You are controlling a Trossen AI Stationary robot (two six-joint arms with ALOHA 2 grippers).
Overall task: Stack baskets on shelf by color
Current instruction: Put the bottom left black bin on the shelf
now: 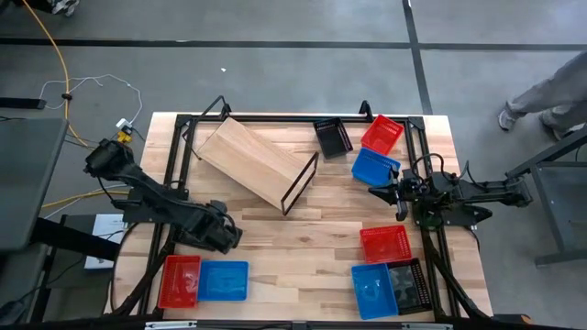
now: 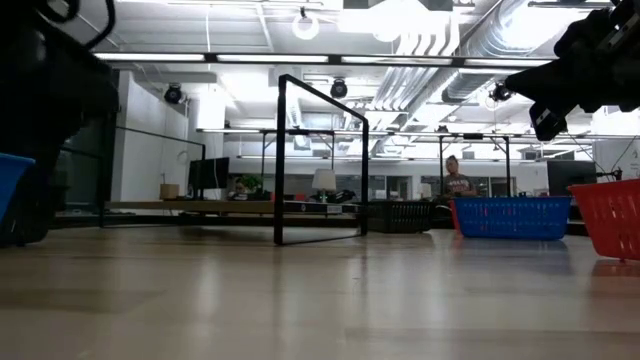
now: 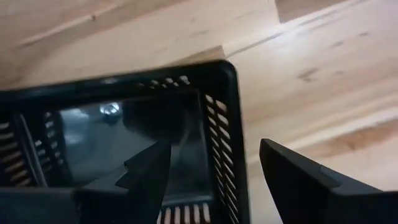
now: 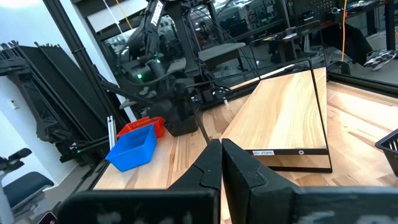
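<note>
A black basket point(image 3: 124, 143) sits under my left gripper point(image 3: 214, 146) near the table's near-left corner point(image 1: 223, 234). The gripper is open and points down, with one finger point(image 3: 149, 174) inside the basket and the other point(image 3: 298, 180) outside its side wall point(image 3: 225, 149). The light-wood shelf point(image 1: 255, 160) lies slanted on the far-left part of the table, its black frame end point(image 1: 301, 183) toward the middle. My right gripper point(image 4: 221, 155) is shut and empty, raised above the table point(image 1: 401, 197) between a blue basket point(image 1: 374, 167) and a red basket point(image 1: 385, 243). My left gripper stands astride the black basket's side wall point(image 3: 227, 124) from above, one finger inside and one outside. A gap shows on each side of the wall. Whether a finger touches it, I cannot tell.
A red basket point(image 1: 179, 280) and a blue one point(image 1: 223, 280) lie side by side at the near-left edge. A black point(image 1: 332, 137) and a red point(image 1: 382, 133) basket are at the far right; a blue point(image 1: 373, 289) and a black point(image 1: 408, 286) at the near right. A person's legs point(image 1: 541, 96) are beyond the table.
</note>
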